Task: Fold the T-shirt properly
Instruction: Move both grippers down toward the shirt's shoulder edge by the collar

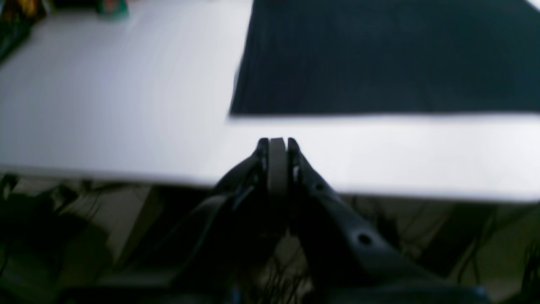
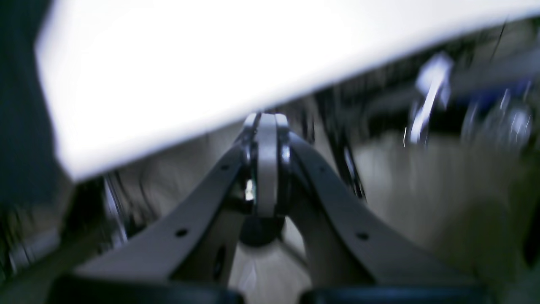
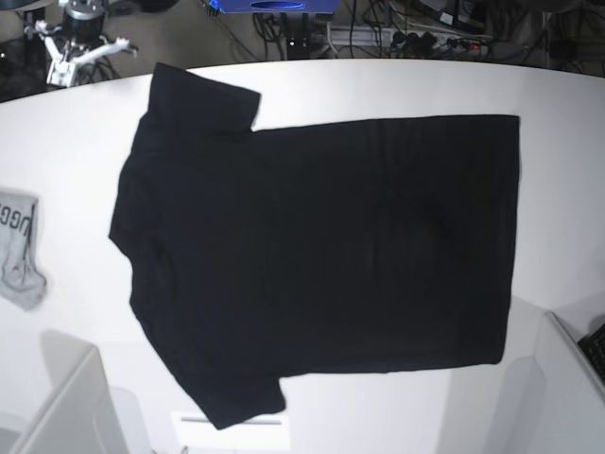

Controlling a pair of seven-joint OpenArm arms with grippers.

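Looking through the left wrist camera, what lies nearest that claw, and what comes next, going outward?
From the shut left claw, in the left wrist view:
1. The white table, its near edge right at the claw tips.
2. The black T-shirt, its corner just beyond, ahead and to the right.
3. The colourful clutter at the table's far left corner, too blurred to name.

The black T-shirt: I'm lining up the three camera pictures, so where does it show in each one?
Left wrist: the T-shirt fills the upper right, with its corner just beyond the shut left gripper.
Right wrist: only a blurred dark strip at the left edge, probably the shirt.
Base: spread flat across the middle, sleeves to the left.
Shared landmark: the white table.
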